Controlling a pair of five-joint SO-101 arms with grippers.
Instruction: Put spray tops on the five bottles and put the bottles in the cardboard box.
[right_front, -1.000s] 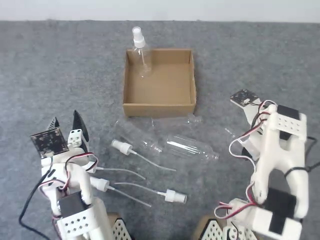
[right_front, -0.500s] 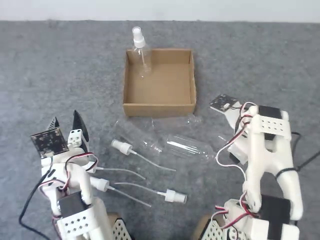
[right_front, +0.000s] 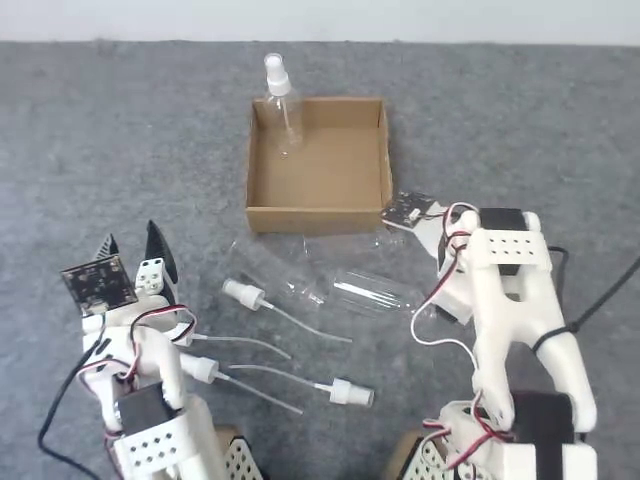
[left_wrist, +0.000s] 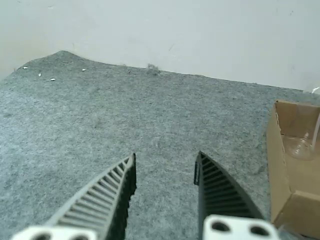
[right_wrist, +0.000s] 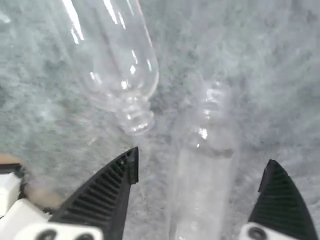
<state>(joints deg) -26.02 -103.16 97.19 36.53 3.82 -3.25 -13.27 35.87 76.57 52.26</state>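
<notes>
The cardboard box (right_front: 318, 170) stands open at the table's middle back, with one capped bottle (right_front: 282, 105) upright in its far left corner. Several clear bottles without tops lie in front of the box, one of them at the middle (right_front: 375, 292). Four spray tops (right_front: 243, 293) (right_front: 200, 368) (right_front: 352, 392) with long tubes lie nearer the front. My right gripper (right_wrist: 202, 157) is open, straddling a lying bottle (right_wrist: 207, 145); a second bottle's neck (right_wrist: 135, 117) lies beside it. My left gripper (left_wrist: 166, 157) (right_front: 135, 242) is open over bare carpet at the front left.
Grey carpet covers the table. The right arm (right_front: 500, 280) stands over the ground right of the lying bottles. In the left wrist view the box (left_wrist: 287, 175) is off to one side, with open carpet and a white wall beyond.
The right arm has swung left, from the table's right side to the bottles in front of the box. The left arm and all the objects have stayed put.
</notes>
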